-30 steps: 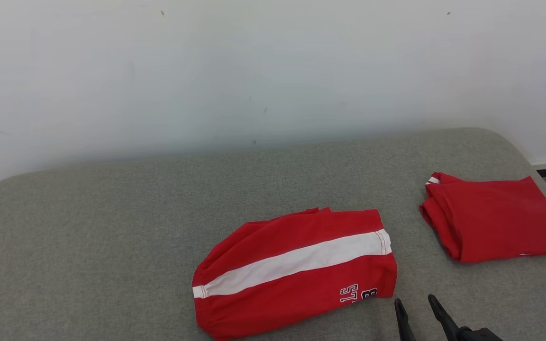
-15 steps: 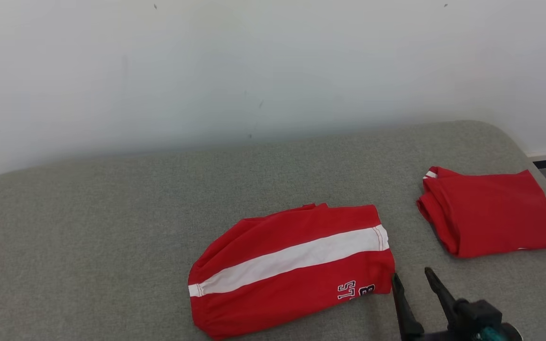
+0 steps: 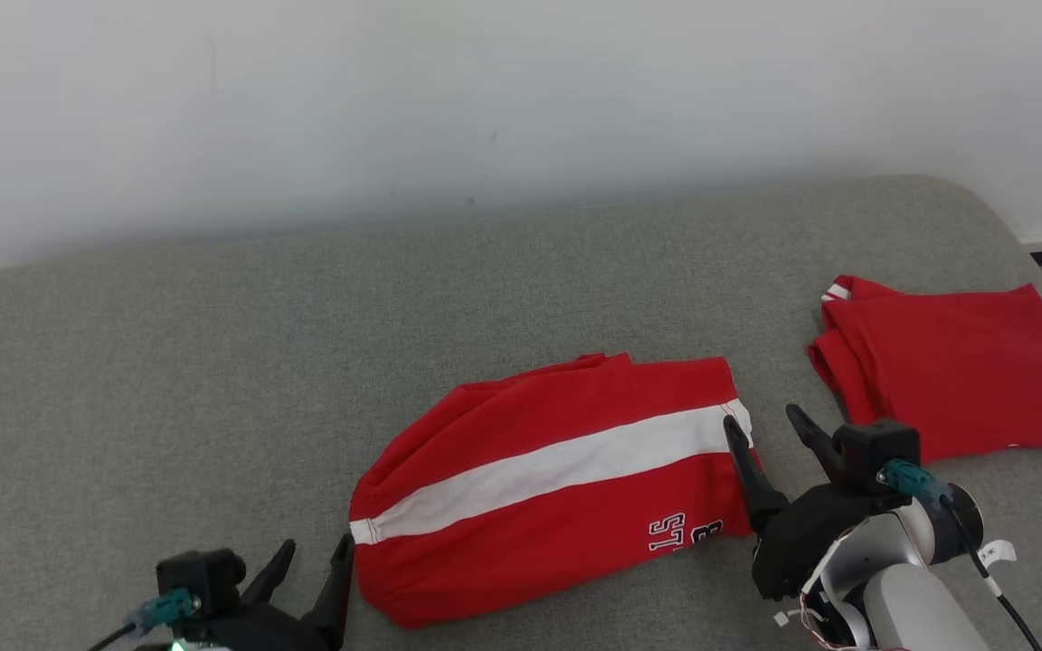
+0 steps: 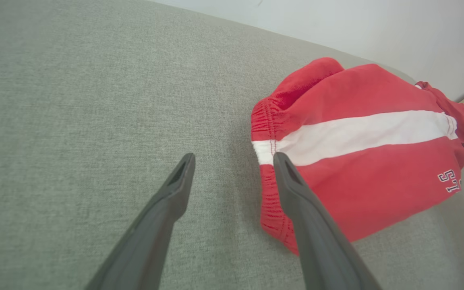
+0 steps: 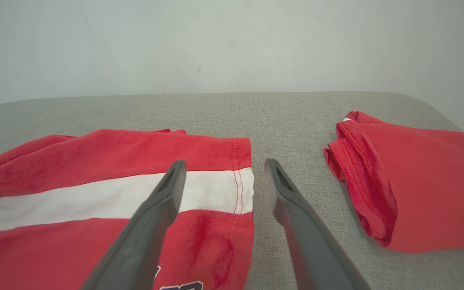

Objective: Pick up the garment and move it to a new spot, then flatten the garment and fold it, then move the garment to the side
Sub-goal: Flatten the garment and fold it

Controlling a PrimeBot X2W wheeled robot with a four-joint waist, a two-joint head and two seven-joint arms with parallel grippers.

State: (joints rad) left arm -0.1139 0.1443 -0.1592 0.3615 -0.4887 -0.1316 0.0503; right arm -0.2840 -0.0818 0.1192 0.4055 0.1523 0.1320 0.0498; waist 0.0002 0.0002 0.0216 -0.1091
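- The garment point(image 3: 557, 479), a pair of red shorts with a broad white stripe, lies flat on the grey cushion point(image 3: 213, 362), near the front edge and slightly right of centre.
- The stripe runs lengthwise from the gathered waistband at the near-left end to the stitched hem at the far-right end.
- Dark lettering with a white outline sits at the near-right corner of the garment.
- The left gripper point(image 3: 315, 547) is at the near-left end of the garment, beside the waistband. Its fingers are spread and grip nothing.
- In the left wrist view, one finger crosses in front of the waistband at the end of the stripe and the other is over bare cushion. Contact with the cloth cannot be determined.
- The right gripper point(image 3: 761, 418) is at the right end of the garment, at the hem. Its fingers are spread and grip nothing.
- In the right wrist view, one finger lies over the stripe just short of the hem and the other over bare cushion.
- A second red cloth point(image 3: 946, 371), folded, lies on the cushion further right, apart from the garment.
- A pale wall point(image 3: 485, 90) stands behind the cushion.
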